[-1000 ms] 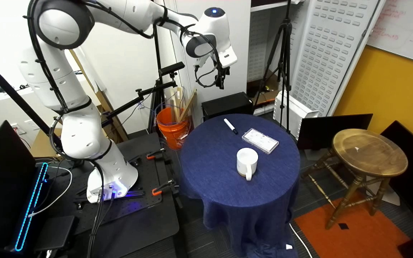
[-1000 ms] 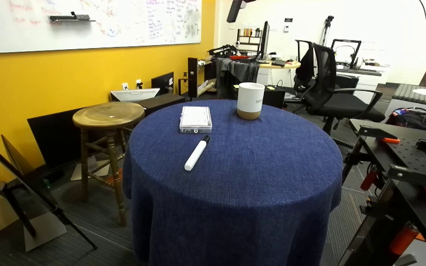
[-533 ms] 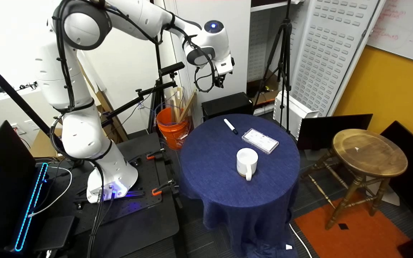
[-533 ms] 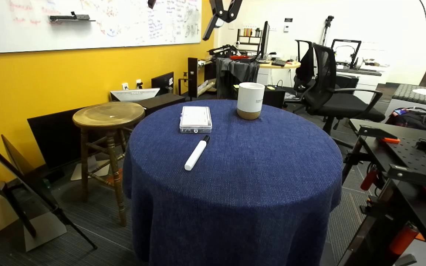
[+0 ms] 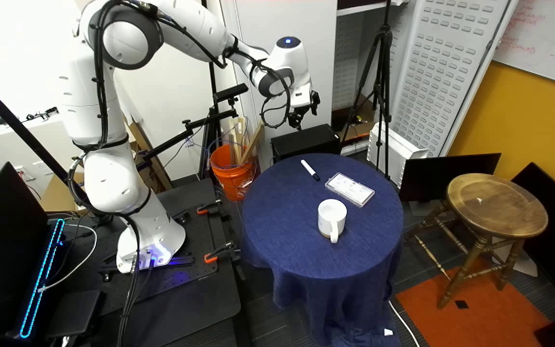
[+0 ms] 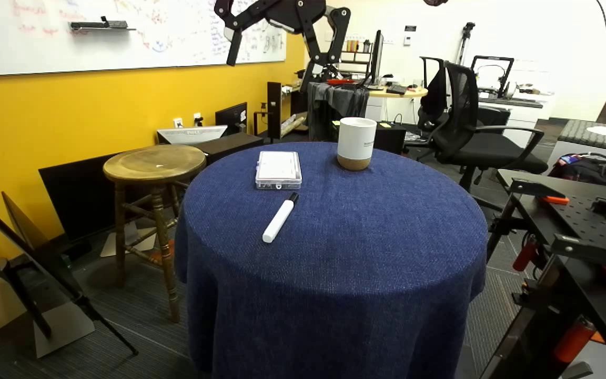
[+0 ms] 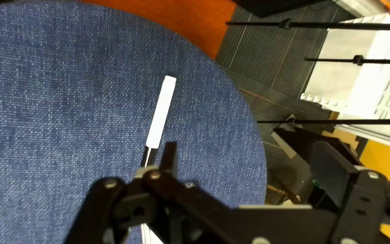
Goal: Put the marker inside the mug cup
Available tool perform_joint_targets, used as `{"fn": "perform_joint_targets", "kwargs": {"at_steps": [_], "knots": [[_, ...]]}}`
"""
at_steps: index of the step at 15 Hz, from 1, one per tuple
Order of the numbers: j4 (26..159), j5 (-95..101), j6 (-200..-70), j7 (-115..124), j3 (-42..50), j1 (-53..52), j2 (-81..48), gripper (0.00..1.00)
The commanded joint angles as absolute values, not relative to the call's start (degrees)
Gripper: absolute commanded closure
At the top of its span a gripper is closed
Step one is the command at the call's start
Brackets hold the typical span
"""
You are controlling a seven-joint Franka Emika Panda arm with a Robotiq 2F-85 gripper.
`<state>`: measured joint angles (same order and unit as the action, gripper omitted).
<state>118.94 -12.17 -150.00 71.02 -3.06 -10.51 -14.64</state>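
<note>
The marker is a white pen with a black cap, and it lies flat on the blue round table (image 6: 387,226). The marker (image 5: 308,167) shows in both exterior views (image 6: 279,220) and in the wrist view (image 7: 161,113), where a gripper finger partly covers its cap end. The white mug cup (image 5: 330,214) stands upright on the table; its cork base shows in an exterior view (image 6: 356,141). The mug is not visible in the wrist view. My gripper (image 6: 270,73) is open and empty, in the air above the table; its fingers stand wide apart in the wrist view (image 7: 245,149).
A flat clear box with a white top (image 6: 279,167) lies on the table between marker and mug, also partly seen in the wrist view (image 7: 151,235). A wooden stool (image 5: 496,205) and a black tripod (image 5: 381,91) stand beside the table.
The arm has swung forward and my gripper has come lower, so it now shows largely in both exterior views. It has also turned. Marker, mug and box have not moved.
</note>
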Motion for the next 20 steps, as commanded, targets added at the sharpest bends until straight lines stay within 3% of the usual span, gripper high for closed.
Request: {"fn": "perform_joint_targets", "kwargs": {"at_steps": [1, 20], "knots": [[115.8, -5.6, -145.4, 79.7, -0.8, -12.5, -16.6, 0.00], [116.3, -6.0, -150.2, 84.6, 0.3, -12.7, -25.2, 0.00]]}}
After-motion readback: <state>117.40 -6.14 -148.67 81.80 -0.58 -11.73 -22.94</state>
